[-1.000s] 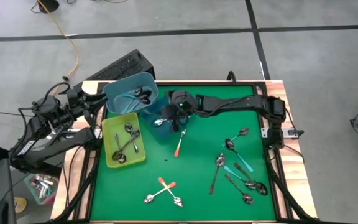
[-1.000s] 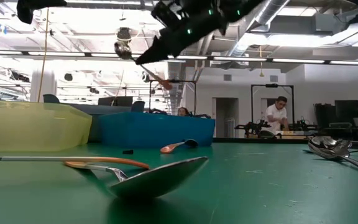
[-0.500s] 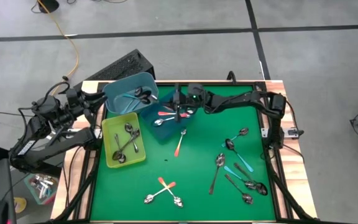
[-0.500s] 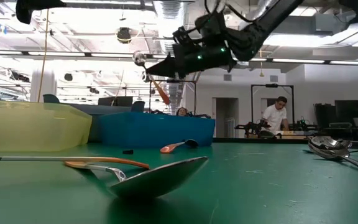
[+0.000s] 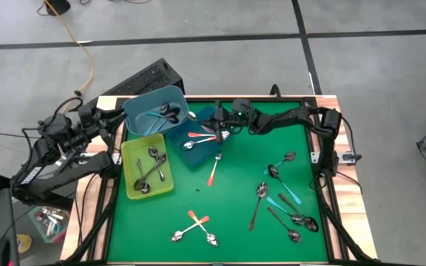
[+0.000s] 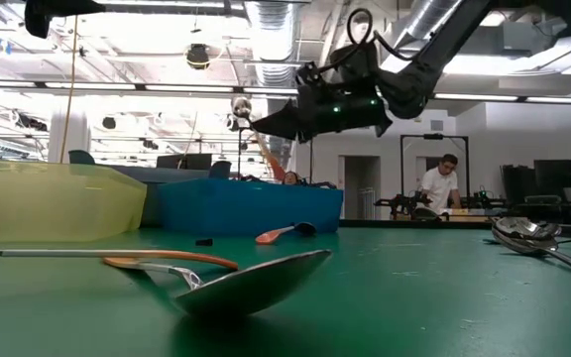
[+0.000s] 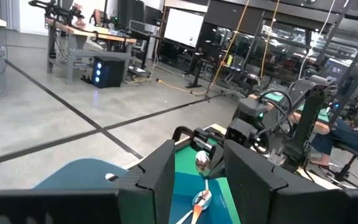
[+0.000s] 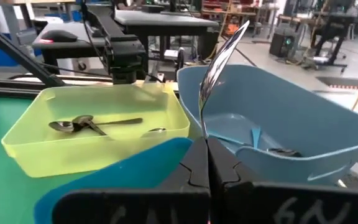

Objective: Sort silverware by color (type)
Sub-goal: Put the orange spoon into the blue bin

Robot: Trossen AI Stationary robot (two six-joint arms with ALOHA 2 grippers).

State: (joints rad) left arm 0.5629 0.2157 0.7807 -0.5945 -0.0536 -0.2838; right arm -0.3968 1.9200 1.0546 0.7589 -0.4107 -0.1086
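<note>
My right gripper (image 5: 218, 133) hovers over the dark-blue bin (image 5: 191, 154), shut on a spoon (image 6: 241, 104) with an orange-red handle. That bin holds orange-handled spoons (image 5: 198, 137). The yellow bin (image 5: 146, 168) holds silver spoons. The light-blue bin (image 5: 156, 109) stands tilted in the far left corner with spoons inside. Loose silverware lies on the green mat: one orange spoon (image 5: 214, 170), a crossed orange pair (image 5: 196, 225), and a mixed group (image 5: 283, 196) at the right. My left gripper (image 5: 118, 114) waits open beside the light-blue bin. My right gripper pinches the spoon's stem (image 8: 202, 124) between its two fingers, below the bowl (image 8: 225, 50). The fingers lie level, coming from the table's right side, across the spoon. The spoon stands nearly upright, bowl up, its orange end (image 6: 263, 154) below the fingers, clear of the bin.
A raised black frame (image 5: 324, 185) borders the mat. A large spoon (image 6: 256, 283) lies close to the low camera at the near edge. Bare mat lies between the bins and the right-hand spoons. A person (image 6: 442, 183) stands far off in the room.
My right gripper has sunk and its wrist has drawn back toward the table's right edge, tipping from a downward slant to level and rolling. Its fingertips have stayed over the dark-blue bin. The held spoon has swung from slanting to nearly upright, bowl up.
</note>
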